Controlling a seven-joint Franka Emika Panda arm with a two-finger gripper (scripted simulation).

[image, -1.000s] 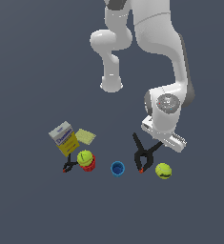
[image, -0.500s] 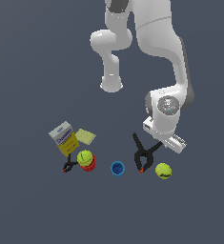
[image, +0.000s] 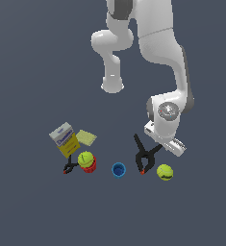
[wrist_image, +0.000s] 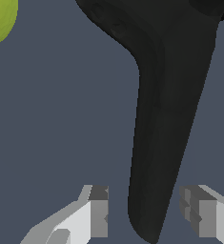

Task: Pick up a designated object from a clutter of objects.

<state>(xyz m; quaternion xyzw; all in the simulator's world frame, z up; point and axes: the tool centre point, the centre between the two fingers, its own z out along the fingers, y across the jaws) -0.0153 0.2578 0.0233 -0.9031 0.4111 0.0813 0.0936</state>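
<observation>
The gripper is low over the big clamp, and the step in hand looks like the final descent before the grasp. In the wrist view the two fingers are spread apart, one on each side of a single black handle of the clamp, with a gap of bare table showing between each pad and the handle. Nothing is held yet.

The clamp lies flat on the table, well away from any edge, its handles splayed toward the arm and its orange-red tip pointing away, between the blue cup and a tennis ball. That ball sits just beside the clamp's tip end. The box, pad, red cup with the other ball, and the small clamp are well apart on the exterior view's left.

I judge the next move to be closing the fingers squarely on the handle, then lifting straight up. Since the grip is out on one handle, far from the clamp's middle, it may swing or tilt as it rises, so a firm squeeze and a slow lift seem wise.
</observation>
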